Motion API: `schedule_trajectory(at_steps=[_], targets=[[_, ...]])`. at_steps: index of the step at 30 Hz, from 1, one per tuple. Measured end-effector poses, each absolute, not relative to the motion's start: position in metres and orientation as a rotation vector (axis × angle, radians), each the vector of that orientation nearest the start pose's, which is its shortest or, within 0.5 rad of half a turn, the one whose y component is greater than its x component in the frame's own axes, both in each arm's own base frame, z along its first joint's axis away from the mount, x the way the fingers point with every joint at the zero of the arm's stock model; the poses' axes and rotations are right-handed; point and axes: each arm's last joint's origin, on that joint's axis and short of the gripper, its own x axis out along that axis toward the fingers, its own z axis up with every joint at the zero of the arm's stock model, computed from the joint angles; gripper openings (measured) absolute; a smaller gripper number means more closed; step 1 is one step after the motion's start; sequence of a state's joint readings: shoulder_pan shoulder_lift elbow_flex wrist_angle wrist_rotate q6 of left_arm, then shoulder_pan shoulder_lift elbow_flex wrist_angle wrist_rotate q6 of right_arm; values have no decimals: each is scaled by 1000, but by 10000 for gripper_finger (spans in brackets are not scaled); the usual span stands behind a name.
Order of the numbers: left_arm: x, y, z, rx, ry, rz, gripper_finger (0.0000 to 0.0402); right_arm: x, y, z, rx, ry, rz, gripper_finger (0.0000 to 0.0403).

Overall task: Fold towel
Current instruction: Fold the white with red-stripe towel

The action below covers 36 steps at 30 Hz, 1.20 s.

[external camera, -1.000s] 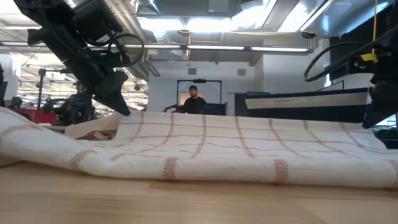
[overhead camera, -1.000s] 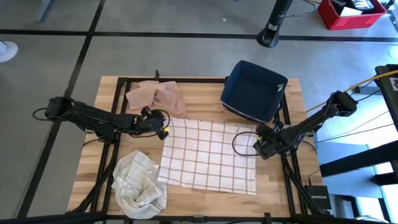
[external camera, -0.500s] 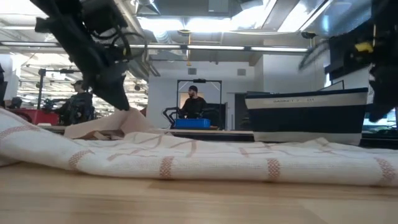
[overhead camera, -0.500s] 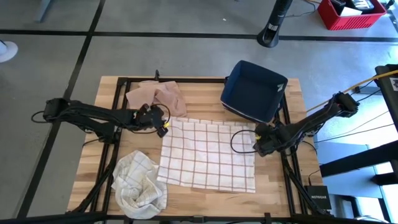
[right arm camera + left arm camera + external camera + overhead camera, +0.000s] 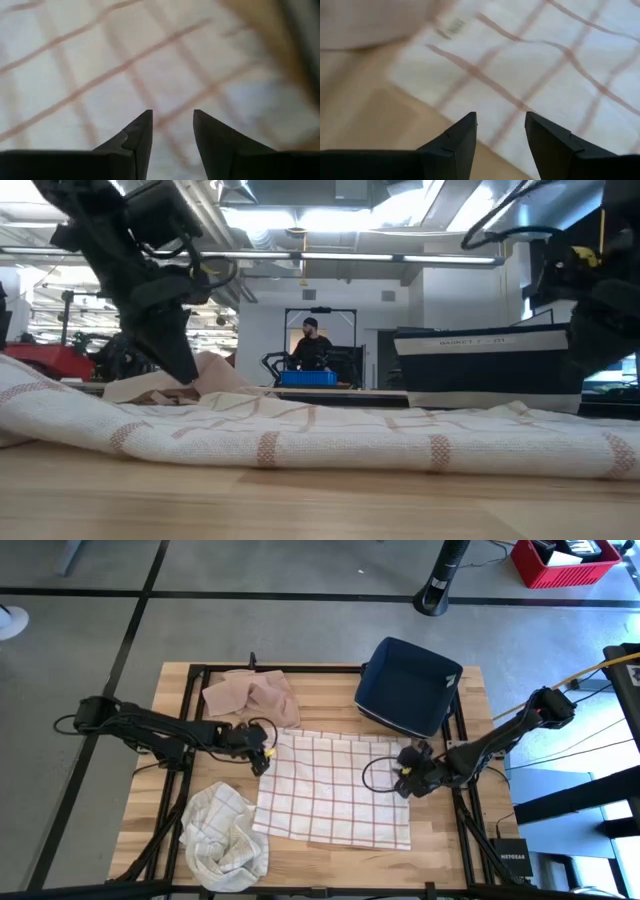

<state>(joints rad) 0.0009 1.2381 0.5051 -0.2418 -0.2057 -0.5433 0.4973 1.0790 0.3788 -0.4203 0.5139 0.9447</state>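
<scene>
checked towel (image 5: 335,790) lies flat mid-table, slightly toward 5 o'clock. left gripper (image 5: 266,753) at its 10 o'clock corner, fingers apart, nothing held. right gripper (image 5: 404,780) over its 3 o'clock edge, fingers apart, empty. blue bin (image 5: 408,686) at 1 o'clock, crumpled towel (image 5: 225,837) at 7, tan cloth (image 5: 251,695) at 11.

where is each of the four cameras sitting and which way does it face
High view: overhead, looking straight down; shows both arms, left gripper and right gripper at the checked towel.
Low view: table height, looking level across the checked towel; arms descend from above.
Left wrist view: over the towel's edge; own open fingers show.
Right wrist view: above the towel; own open fingers show.
All four share the checked towel.
</scene>
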Motion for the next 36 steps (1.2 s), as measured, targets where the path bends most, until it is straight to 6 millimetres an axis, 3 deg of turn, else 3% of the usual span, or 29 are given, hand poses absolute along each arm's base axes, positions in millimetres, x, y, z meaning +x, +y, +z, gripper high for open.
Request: schedule_trajectory(at_steps=[4, 13, 15, 19, 23, 26, 30, 33, 36], targets=[[211, -8, 142, -448, 953, 371, 159, 147, 66, 126, 334, 856, -326, 135], [201, -32, 135, -490, 1088, 358, 159, 130, 60, 116, 272, 1071, -318, 113], [200, -35, 145, -491, 1107, 360, 159, 130, 61, 119, 266, 1096, -320, 108], [206, -48, 187, -499, 1023, 276, 159, 131, 61, 129, 222, 1159, -326, 101], [212, -78, 212, -502, 913, 29, 159, 134, 62, 134, 204, 1124, -349, 101], [207, -100, 199, -471, 971, -51, 159, 136, 62, 135, 199, 1093, -361, 101], [199, -120, 164, -469, 1135, 3, 159, 140, 63, 137, 206, 1037, -367, 101], [192, -129, 146, -488, 1287, 31, 159, 141, 64, 137, 195, 1026, -352, 101], [179, -134, 140, -556, 1463, 87, 159, 141, 64, 137, 197, 1034, -347, 101]])
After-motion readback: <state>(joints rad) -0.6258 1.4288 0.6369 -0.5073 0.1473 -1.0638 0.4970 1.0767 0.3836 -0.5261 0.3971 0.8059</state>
